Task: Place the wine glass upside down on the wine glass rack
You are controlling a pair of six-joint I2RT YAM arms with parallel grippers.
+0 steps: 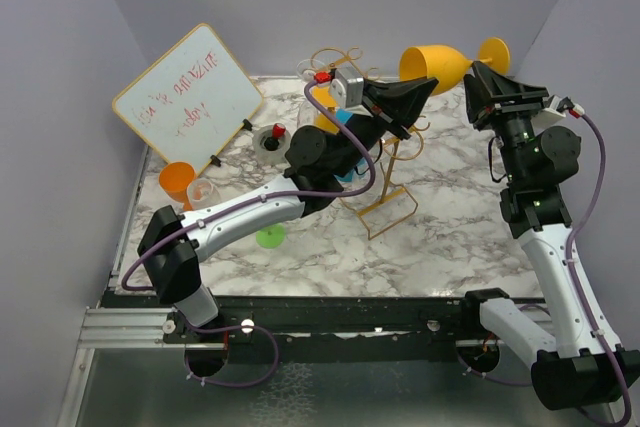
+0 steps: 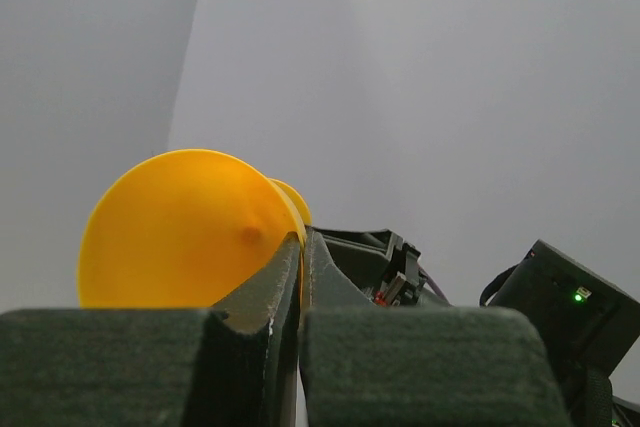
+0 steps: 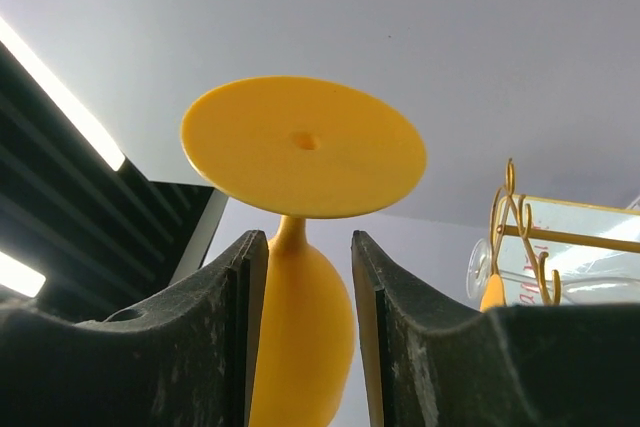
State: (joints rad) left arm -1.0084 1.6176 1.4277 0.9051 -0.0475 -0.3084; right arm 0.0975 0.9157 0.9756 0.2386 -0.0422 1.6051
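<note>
Toward the far left of the table (image 1: 450,237) a whiteboard (image 1: 190,97) leans, and we leave it alone. Moving right, our left gripper (image 1: 428,85) reaches over the middle with its fingers pinching the rim of the wine glass. Its tip sits at the mouth of the bowl. Close by that arm the wine glass rack (image 3: 565,237) stands upright near the middle of the table, thin gold wire with curled hooks. Right of it, the wine glass (image 1: 435,62) hangs in the air over the far right part of the table. It lies on its side, mouth toward the left and foot toward the right, not yet on the rack. We judge it to be opaque yellow plastic: light, stiff and unlikely to shatter, but smooth and rounded, so it could slip or swivel in a pinch. The stem looks to us the best hold, since the foot must be free to slide into the hooks. Furthest right, our right gripper (image 1: 474,71) is about to take it from the left. The jaws stand moderately apart, not yet clamped where the narrow end of the bowl meets the stem, with the foot clear beyond the fingertips.
</note>
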